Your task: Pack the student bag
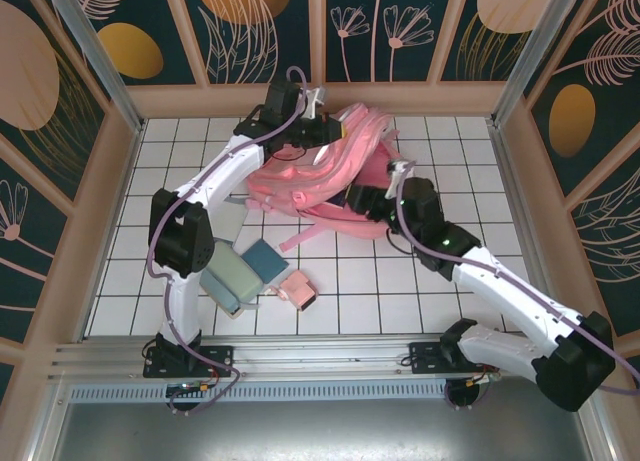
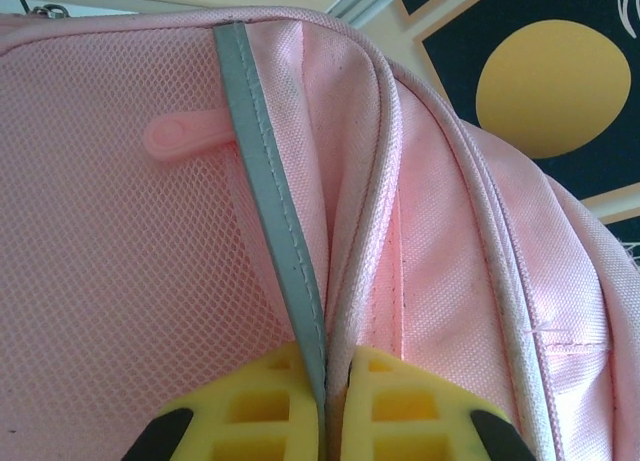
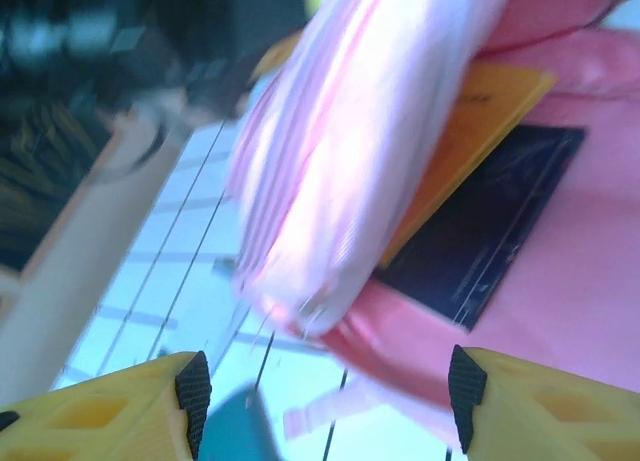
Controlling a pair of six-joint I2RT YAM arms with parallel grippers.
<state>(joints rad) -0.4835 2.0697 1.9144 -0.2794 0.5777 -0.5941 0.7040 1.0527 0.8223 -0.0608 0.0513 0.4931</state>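
**Pack the student bag, top and wrist views.** The bag (image 1: 330, 171) lies on its side at the far middle of the table (image 1: 420, 281), its long axis running roughly left to right and slanting toward the far right. The left gripper (image 1: 322, 129) sits at the bag's far side. In the left wrist view its yellow fingers (image 2: 250, 416) are pressed together on a fold of pink fabric along a grey strip (image 2: 270, 211), just beside a pink zip pull (image 2: 185, 136), so the jaws are fully closed and pinch the bag itself. The right gripper (image 1: 362, 199) is at the bag's near-right side. In the right wrist view its fingers (image 3: 110, 411) stand wide apart with nothing clamped between them. Directly ahead of them is a raised, blurred flap (image 3: 370, 131), and beneath it the bag's mouth, in which a yellow book (image 3: 480, 121) and a dark book (image 3: 490, 231) lie flat. Several loose items rest near-left of the bag, beside the left arm, among them a grey-green case (image 1: 228, 276), a teal book (image 1: 266, 259) and a small pouch (image 1: 299, 291). Judged from this layout, the mouth faces the right jaws, and the right arm is the free one. Whatever it fetches next lies to its near left, well apart from the opening.
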